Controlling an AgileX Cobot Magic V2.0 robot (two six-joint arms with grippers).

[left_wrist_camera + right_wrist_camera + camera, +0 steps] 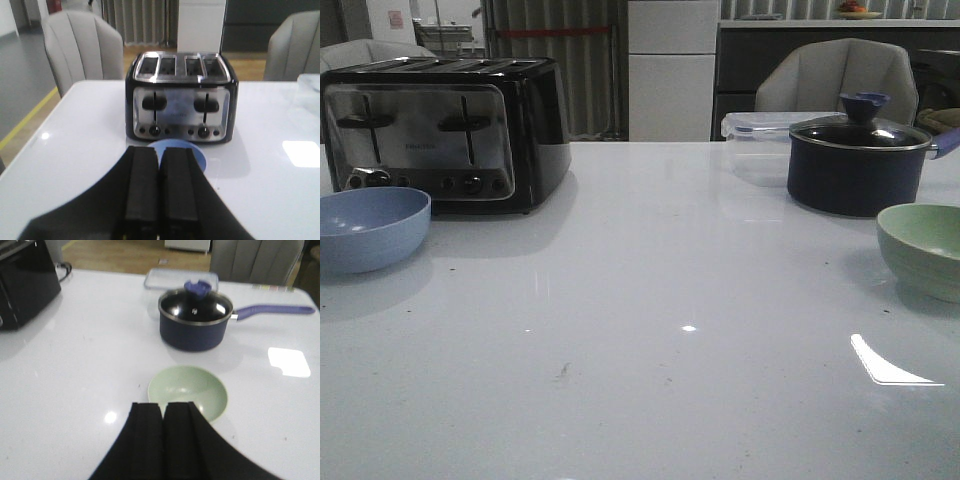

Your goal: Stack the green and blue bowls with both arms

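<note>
Bowls sit well apart on the glossy white table (650, 300), both upright and empty. At far left I see the blue bowl (370, 228), matte, round and deep, just in front of a chrome-and-black four-slot toaster (445, 132); its faceplate lettering is too blurred to read. Mid-right stands a clear lidded plastic container (755, 140), then a dark navy pot (857, 165) with glass lid and blue knob. At far right, the pale green bowl (923, 247), same shape. Left gripper (159, 187) is raised well in front of the blue bowl, fingers pressed together, holding nothing. Right gripper (163, 437) likewise, in front of the green bowl.
</note>
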